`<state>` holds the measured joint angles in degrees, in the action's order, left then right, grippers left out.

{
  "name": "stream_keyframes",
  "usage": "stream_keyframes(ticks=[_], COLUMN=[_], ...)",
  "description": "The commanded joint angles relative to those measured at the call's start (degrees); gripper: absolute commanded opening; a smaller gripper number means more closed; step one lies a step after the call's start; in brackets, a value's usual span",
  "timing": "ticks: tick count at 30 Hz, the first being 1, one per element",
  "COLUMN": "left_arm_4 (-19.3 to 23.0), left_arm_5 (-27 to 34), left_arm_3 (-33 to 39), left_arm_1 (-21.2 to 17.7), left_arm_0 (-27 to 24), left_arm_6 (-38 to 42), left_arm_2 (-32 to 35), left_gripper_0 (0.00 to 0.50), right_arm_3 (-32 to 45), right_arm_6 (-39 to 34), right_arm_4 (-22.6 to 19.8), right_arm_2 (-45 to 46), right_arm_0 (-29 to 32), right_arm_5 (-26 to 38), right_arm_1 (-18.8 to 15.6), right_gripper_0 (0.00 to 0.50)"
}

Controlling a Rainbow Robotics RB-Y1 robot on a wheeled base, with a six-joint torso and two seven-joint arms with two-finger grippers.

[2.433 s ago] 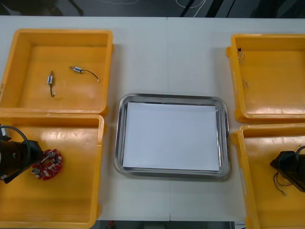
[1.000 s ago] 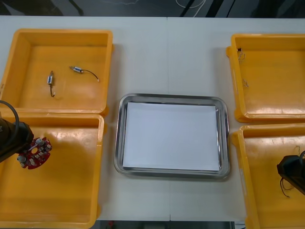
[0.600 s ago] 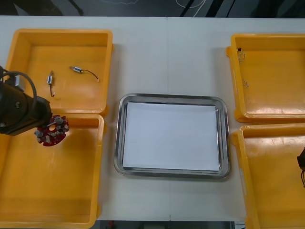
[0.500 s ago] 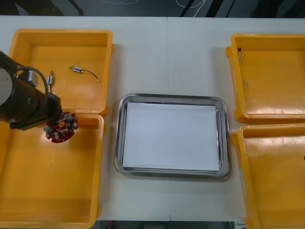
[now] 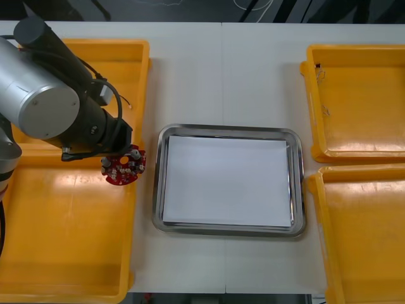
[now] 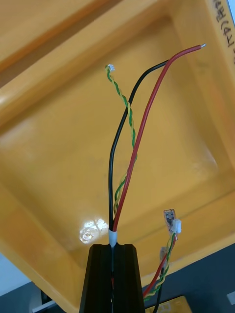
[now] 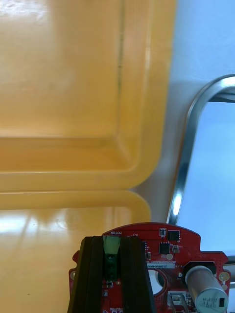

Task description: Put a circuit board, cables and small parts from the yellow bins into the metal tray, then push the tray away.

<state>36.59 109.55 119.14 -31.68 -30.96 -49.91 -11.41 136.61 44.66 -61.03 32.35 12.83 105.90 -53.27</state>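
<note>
Red board (image 5: 124, 169) clamped between the left gripper's (image 7: 111, 243) fingers, held over the right rim of the near left bin (image 5: 63, 253), just beside the tray's (image 5: 156, 190) left edge. Board level, components up. Tray white inside, at the table's (image 5: 221, 76) middle. The right gripper's (image 6: 112, 247) fingers pinch cables (image 6: 115, 220), black, red and a twisted pair, over a bin (image 6: 58, 146) floor.

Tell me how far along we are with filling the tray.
Nothing is done yet: the metal tray holds nothing. In hand: the left jaws are shut on the circuit board, over the near left bin rim beside the tray; the right jaws are shut on cables above a yellow bin. Left: set both down, fetch small metal parts from the far left bin, push the tray away.
</note>
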Motion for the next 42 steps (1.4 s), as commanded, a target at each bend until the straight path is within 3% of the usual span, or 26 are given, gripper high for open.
stream_keyframes(ticks=[1,8,15,27,33,42], left_arm_4=[-3.1,-8.1,-11.8,-19.0,-23.1,-24.5], left_arm_5=[0.4,0.4,0.2,-2.2,-6.9,-10.8], left_arm_3=[2.1,2.2,2.2,1.6,0.1,-5.5], left_arm_1=[3.8,7.3,8.8,13.3,13.4,13.3], left_arm_0=[-4.0,-4.7,-4.5,-3.9,-1.7,-1.2], left_arm_6=[0.3,2.2,7.0,13.3,14.0,14.6], left_arm_2=[-4.9,-12.7,-20.1,-27.9,-30.7,-32.4], left_gripper_0=[0.000,0.000,0.000,0.000,0.000,0.000], right_arm_3=[2.1,3.8,5.9,5.3,6.7,7.5], right_arm_6=[3.0,4.6,8.6,19.9,20.4,20.4], right_arm_4=[-4.9,-9.7,-10.8,-10.6,-10.2,-8.9], right_arm_2=[1.3,-4.1,-12.8,-25.8,-33.3,-44.3], right_arm_0=[-3.5,-11.1,-19.7,-29.3,-35.3,-43.9], right_arm_5=[0.7,0.7,0.4,-3.0,-3.5,-3.7], right_arm_1=[-6.9,-10.9,-11.1,-11.9,-12.4,-12.8], right_gripper_0=[0.000,0.000,0.000,0.000,0.000,0.000])
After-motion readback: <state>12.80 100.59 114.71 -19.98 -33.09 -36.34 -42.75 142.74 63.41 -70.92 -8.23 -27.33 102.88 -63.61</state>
